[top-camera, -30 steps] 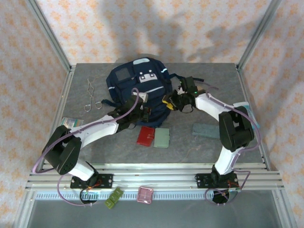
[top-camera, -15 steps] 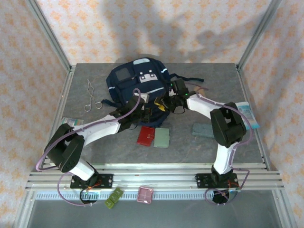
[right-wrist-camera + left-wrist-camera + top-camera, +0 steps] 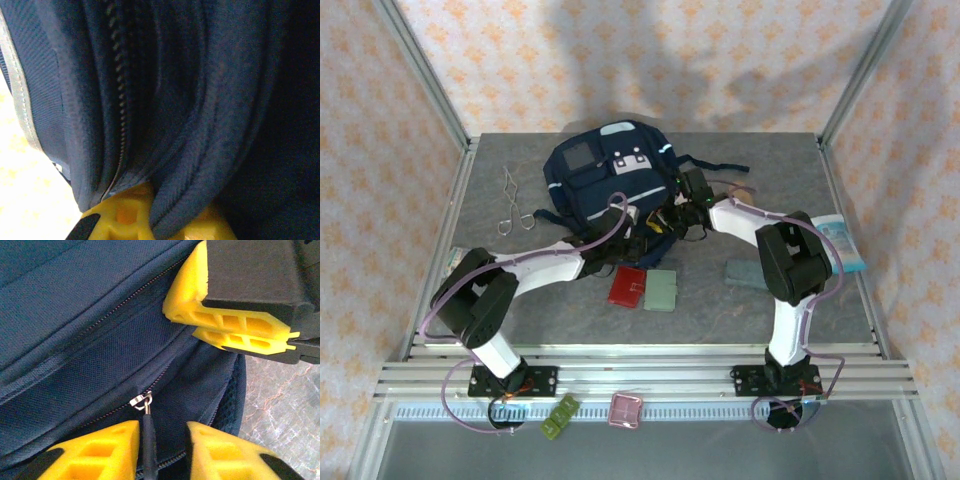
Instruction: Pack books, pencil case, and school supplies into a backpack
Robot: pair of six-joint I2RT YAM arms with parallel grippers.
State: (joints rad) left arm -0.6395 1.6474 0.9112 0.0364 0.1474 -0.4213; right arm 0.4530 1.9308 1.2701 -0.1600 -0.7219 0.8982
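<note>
Right claw (image 3: 185,324) clamped on backpack (image 3: 75,315) fabric, left claw (image 3: 162,435) parted around zipper pull (image 3: 141,401)

Backpack (image 3: 610,175) — navy, pale diagonal stripe, grey square patch, white patches (weave fine-grained up close). Zip pull (image 3: 141,401) silver. Square case (image 3: 627,286) red; rectangular case (image 3: 661,290) pale green; slab (image 3: 752,273) slate-grey. Packet (image 3: 842,240) light blue. Table (image 3: 570,325) mottled grey. Walls (image 3: 670,60) — pinkish-cream, orange floral repeat. Arms (image 3: 545,268) white with black joints. Left gripper (image 3: 162,432) fingers yellow.

The backpack (image 3: 605,170) lies behind the square case (image 3: 627,286); slab (image 3: 748,272) right, seemingly under arm (image 3: 790,262).
</note>
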